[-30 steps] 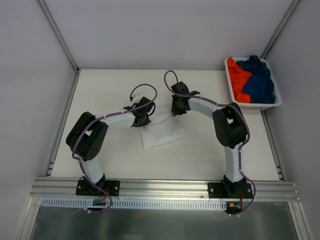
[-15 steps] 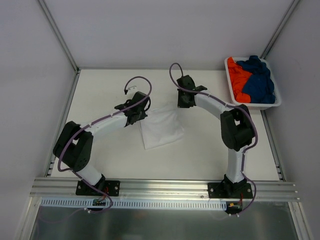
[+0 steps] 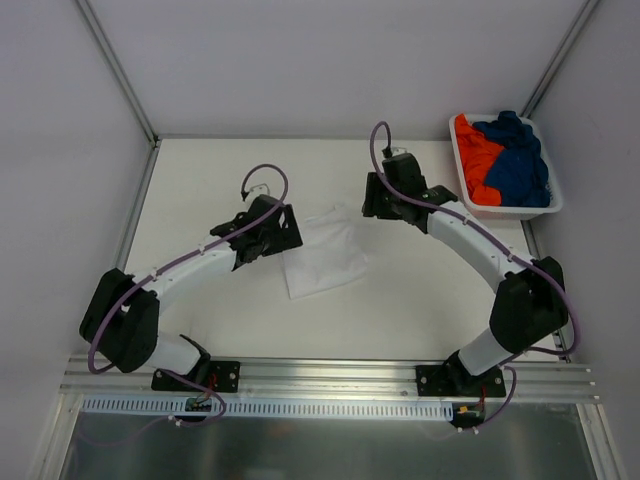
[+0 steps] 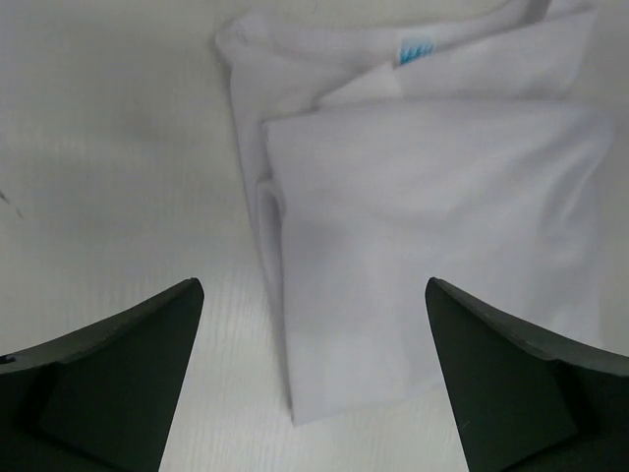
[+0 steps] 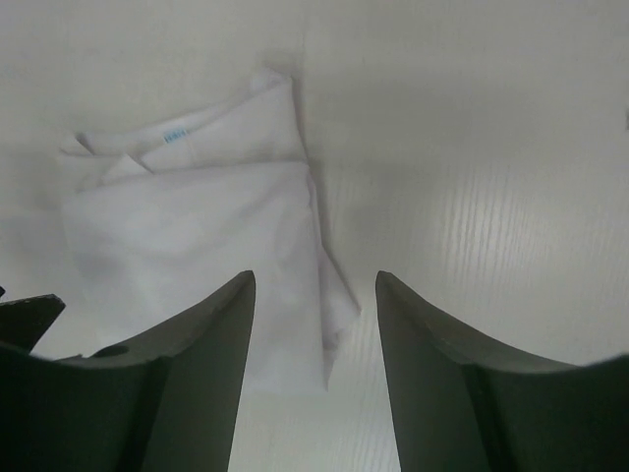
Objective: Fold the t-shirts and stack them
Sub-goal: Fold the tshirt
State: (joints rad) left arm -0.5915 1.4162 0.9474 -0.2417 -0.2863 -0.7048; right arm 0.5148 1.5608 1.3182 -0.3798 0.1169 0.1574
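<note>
**A:** So where does the white t-shirt (image 3: 322, 258) lie?

**B:** Folded flat on the table (image 3: 210, 180), roughly mid-table in the overhead view. The left tool (image 3: 283, 228) hangs over its left edge. The right tool (image 3: 372, 203) is near its far right corner.

**A:** Do the wrist cameras add anything?

**B:** Yes. The left wrist view shows the stacked fold layers along the shirt's edge and a tiny blue mark (image 4: 413, 47) at the far end. From overhead, the shirt is just a pale rectangle. The same view shows the left tool's jaws spread wide, holding nothing, with the cloth lying on the table below the gap.

**A:** And the right wrist view?

**B:** The right tool's jaws stand apart as well, though narrower, and grip nothing. The shirt's right edge runs under the gap, and the blue mark shows there too.

**A:** Where are the other shirts?

**B:** Only the overhead view has them. The orange t-shirt (image 3: 472, 152) and the dark blue t-shirt (image 3: 518, 160) are bunched in the white basket (image 3: 508, 210) at the table's far right corner. Orange is on the left, and blue is on the right and partly over it. Both are well apart from the tools.
</note>
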